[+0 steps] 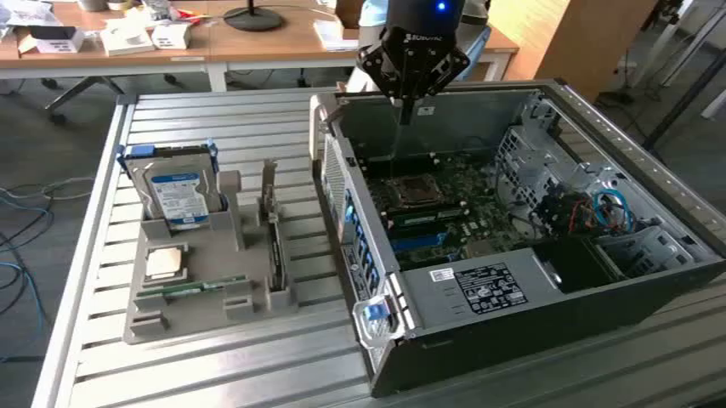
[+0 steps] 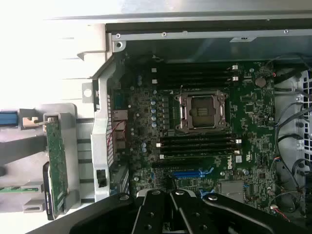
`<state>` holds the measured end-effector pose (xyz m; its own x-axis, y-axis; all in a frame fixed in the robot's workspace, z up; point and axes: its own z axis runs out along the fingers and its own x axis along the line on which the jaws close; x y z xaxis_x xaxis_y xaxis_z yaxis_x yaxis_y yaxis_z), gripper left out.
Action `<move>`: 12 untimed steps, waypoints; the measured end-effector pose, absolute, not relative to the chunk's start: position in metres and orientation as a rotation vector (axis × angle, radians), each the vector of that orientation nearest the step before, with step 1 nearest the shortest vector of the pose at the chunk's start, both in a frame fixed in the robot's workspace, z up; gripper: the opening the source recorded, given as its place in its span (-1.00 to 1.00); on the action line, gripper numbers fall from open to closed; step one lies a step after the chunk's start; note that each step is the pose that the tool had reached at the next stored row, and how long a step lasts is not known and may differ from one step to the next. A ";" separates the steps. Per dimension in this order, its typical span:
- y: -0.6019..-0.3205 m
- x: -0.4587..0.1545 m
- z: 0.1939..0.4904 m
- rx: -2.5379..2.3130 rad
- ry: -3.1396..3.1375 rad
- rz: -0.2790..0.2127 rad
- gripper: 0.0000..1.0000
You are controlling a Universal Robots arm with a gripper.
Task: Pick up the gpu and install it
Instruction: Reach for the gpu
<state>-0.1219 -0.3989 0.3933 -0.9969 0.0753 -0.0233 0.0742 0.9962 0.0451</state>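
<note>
We're seeing the gripper (image 1: 402,115) hanging closed and empty over the open metal case (image 1: 488,340). The gpu (image 2: 57,163), a flat green board, is standing on edge in the grey slotted holder (image 1: 153,327) beside the case.

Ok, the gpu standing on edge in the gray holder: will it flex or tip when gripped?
Probably stiff: the gpu is a flat circuit board with a metal end bracket. Likely apt to tip once freed: it stands on its thin edge in the gray holder. Its bare board face suggests it is fragile; grip the edges.
</note>
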 end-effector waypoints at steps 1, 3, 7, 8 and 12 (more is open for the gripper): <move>-0.399 -0.122 0.393 0.117 3.114 0.069 -0.79; -0.399 -0.122 0.393 0.117 3.114 0.069 -0.79; -0.399 -0.122 0.393 0.117 3.114 0.069 -0.79; -0.399 -0.122 0.393 0.117 3.114 0.069 -0.79; -0.399 -0.122 0.393 0.117 3.114 0.069 -0.79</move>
